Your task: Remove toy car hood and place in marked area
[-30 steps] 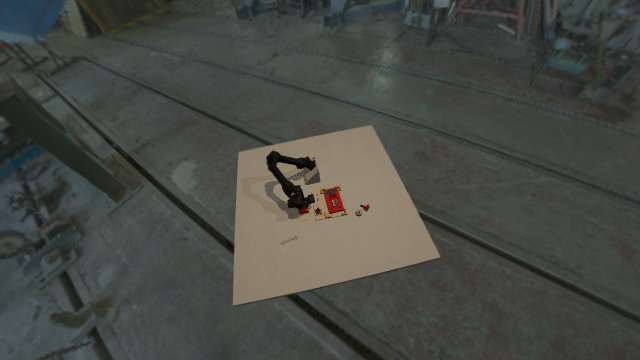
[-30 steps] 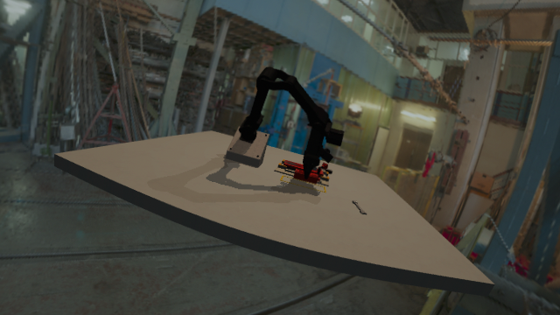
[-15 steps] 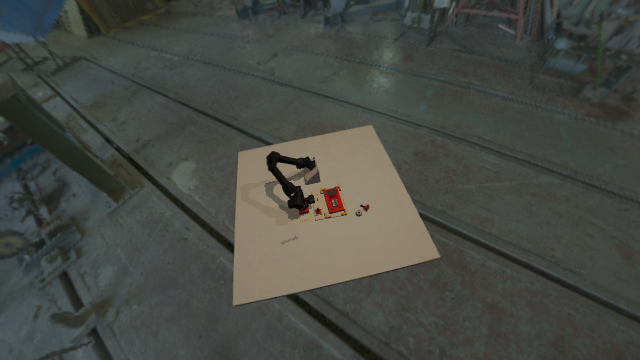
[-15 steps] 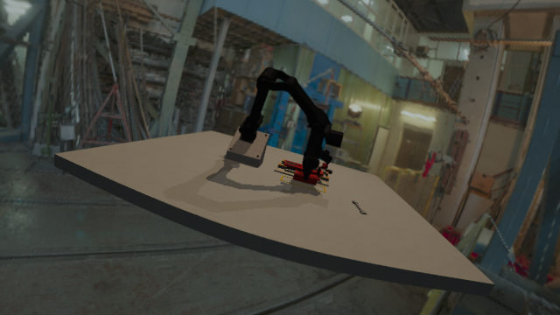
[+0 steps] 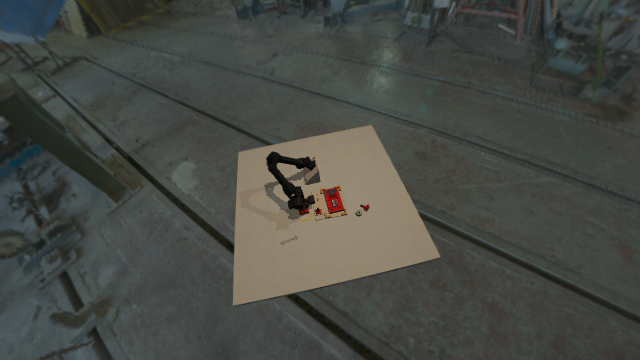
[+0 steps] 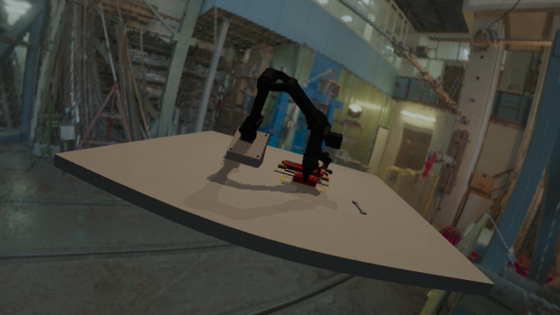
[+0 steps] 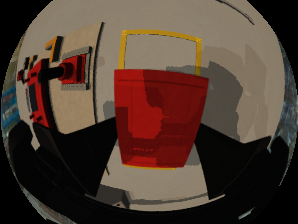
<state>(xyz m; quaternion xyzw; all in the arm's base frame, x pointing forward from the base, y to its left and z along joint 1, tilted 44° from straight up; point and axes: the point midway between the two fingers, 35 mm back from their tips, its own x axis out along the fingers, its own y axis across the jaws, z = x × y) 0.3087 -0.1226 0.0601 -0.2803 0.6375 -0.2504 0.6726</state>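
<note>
My gripper is shut on the red hood, gripping it across its width. The hood hangs low over the near part of the yellow-outlined marked area. I cannot tell whether it touches the table. The toy car, red on a tan base, lies just beside the marked area, to the left in the wrist view.
A small red part and a grey wheel lie beyond the car. A small wrench lies on the tan table. The arm's base block stands behind the gripper.
</note>
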